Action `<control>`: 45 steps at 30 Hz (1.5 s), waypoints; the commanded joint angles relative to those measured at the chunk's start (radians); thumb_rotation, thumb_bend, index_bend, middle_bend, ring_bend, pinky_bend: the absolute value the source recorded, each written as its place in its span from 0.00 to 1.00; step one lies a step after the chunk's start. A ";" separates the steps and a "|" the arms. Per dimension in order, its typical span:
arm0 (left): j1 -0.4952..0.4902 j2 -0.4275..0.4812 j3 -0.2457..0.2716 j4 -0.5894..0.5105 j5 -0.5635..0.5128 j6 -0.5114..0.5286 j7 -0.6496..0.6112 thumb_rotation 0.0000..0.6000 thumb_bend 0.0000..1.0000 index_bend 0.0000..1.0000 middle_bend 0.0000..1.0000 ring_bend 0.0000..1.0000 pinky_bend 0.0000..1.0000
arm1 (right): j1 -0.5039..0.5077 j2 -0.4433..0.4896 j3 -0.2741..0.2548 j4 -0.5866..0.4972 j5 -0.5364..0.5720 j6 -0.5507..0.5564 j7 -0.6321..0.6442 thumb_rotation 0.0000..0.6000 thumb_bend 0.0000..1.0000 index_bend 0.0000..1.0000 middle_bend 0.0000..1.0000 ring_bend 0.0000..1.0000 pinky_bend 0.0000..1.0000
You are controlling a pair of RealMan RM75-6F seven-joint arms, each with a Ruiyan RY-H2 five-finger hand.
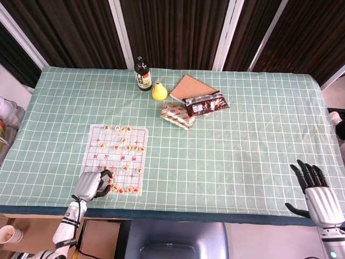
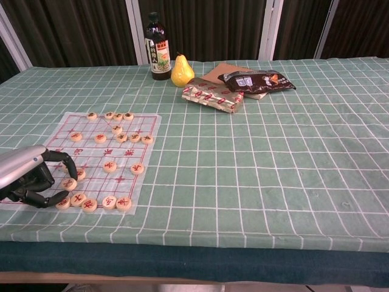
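Left hand [image 2: 33, 179] sits at the near-left corner of the chess board sheet [image 2: 130, 152], fingers curled around a round chess piece [image 2: 68, 184], fingertips at its far side and thumb low beside it. Looks pinched between thumb and a finger, piece resting on the sheet. Head view shows the same hand [image 1: 92, 184] with its dark fingers over the board's near-left edge.

Just right of that piece, a row of near pieces [image 2: 103, 202] runs along the board's front edge, the closest one almost touching the thumb. More pieces are scattered mid-board, and a cluster of far pieces [image 2: 112, 115] sits along the back edge.

Right hand [image 1: 315, 191] is well apart from all that, at the near-right table edge, fingers spread and pointing forward, holding nothing. Only the head view shows it.

Green checked tablecloth [image 2: 292, 152] covers the table. At the far side, in a group: dark sauce bottle [image 2: 160, 48] upright, yellow pear [image 2: 182, 72] just beside it on the right, then a patterned snack pack [image 2: 213, 96] lying flat, a dark snack bag [image 2: 258, 80] lying on a brown notebook [image 1: 188, 86]. All of these are well away from both hands.
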 commanded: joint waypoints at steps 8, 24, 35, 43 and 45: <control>0.001 0.003 0.008 -0.017 0.006 0.011 0.013 1.00 0.38 0.33 1.00 1.00 1.00 | 0.000 0.002 -0.002 -0.002 0.000 -0.003 0.001 1.00 0.09 0.00 0.00 0.00 0.00; 0.118 0.234 0.108 -0.229 0.259 0.287 -0.082 1.00 0.36 0.15 0.83 0.89 0.96 | -0.006 0.007 -0.006 -0.004 -0.009 0.010 0.007 1.00 0.09 0.00 0.00 0.00 0.00; 0.358 0.287 0.166 -0.059 0.366 0.662 -0.058 1.00 0.38 0.00 0.00 0.00 0.12 | -0.033 0.024 -0.004 -0.001 -0.021 0.066 0.021 1.00 0.09 0.00 0.00 0.00 0.00; 0.348 0.332 0.158 -0.091 0.352 0.602 -0.115 1.00 0.38 0.00 0.00 0.00 0.12 | -0.039 0.030 -0.011 -0.005 -0.026 0.066 0.016 1.00 0.09 0.00 0.00 0.00 0.00; 0.349 0.333 0.151 -0.094 0.349 0.598 -0.105 1.00 0.38 0.00 0.00 0.00 0.12 | -0.041 0.030 -0.010 -0.005 -0.023 0.066 0.018 1.00 0.09 0.00 0.00 0.00 0.00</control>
